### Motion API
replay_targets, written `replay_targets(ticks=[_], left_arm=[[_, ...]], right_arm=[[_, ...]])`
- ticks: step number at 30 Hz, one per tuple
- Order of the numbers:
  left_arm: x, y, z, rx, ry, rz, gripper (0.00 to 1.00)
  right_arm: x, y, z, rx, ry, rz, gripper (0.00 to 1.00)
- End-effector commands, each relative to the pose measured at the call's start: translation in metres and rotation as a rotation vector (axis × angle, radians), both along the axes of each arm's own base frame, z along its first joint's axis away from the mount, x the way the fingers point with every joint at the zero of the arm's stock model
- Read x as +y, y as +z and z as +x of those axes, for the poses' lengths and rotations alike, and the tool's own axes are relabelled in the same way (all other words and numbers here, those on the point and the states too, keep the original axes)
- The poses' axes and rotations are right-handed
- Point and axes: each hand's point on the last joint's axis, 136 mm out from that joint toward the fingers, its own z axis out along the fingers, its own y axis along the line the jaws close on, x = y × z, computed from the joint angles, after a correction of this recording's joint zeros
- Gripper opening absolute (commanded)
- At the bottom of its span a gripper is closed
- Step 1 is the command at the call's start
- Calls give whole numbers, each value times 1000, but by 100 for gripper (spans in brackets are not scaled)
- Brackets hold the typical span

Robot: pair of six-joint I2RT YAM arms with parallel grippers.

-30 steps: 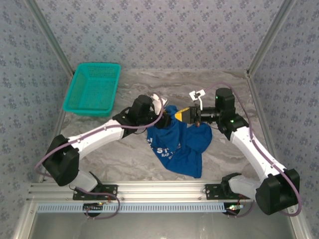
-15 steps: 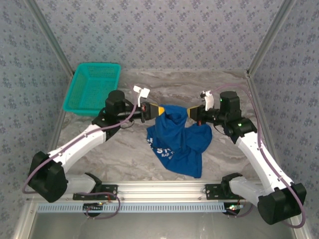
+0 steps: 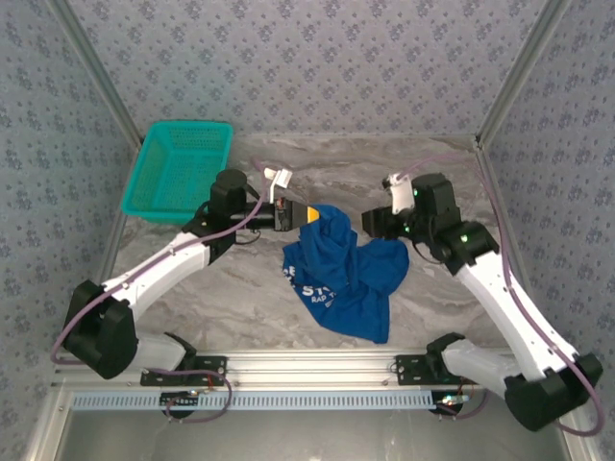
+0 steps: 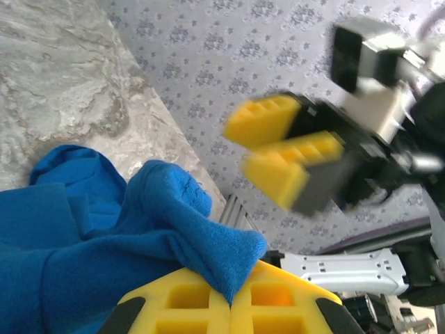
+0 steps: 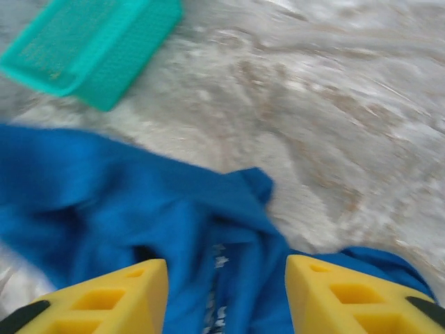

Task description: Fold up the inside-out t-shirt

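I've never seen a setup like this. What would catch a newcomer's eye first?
A crumpled royal-blue t-shirt lies in the middle of the marbled table. The left gripper has its yellow fingers pinched shut on a fold at the shirt's far edge, while the right gripper hangs open well above the table. A teal basket sits at the far left corner.
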Motion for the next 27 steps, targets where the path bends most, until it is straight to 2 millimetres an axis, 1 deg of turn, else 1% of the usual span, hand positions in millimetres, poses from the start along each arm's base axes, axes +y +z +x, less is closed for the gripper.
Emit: replay_targets(ticks=[1,3,4,6,9,12,16,19,22,24,27], left_arm=[[0,9,10,1,31,-1,0],[-1,11,10,-3,25,-3,0],[-1,13,9,-8,22,-4,0],[-1,14,8,-12,17,-3,0],[0,14,7,-12,15,-1,0],[0,14,6,-11,12,-2,0],[0,17,3,-18,2,-8,0],[0,17,2,-21,-4,-9,0],[1,17,2,-24,0,-8,0],[2,15,4,-30,11,2,0],[7,13,9,-36,42,18,0]], right_arm=[[22,-6,-16,-74,93,-66,55],[34,-16,-11,-88,104,-110,64],[39,-18,-7,-97,100,-115,65],[51,-19,2,-118,108,-102,63],[61,-27,14,-116,118,-109,57],[74,-34,19,-98,145,-80,57],[73,-43,31,-100,101,-83,55],[70,-44,40,-113,63,-100,45],[66,-46,44,-114,46,-117,26],[61,-46,42,-101,52,-130,21],[51,-45,32,-71,81,-117,15]])
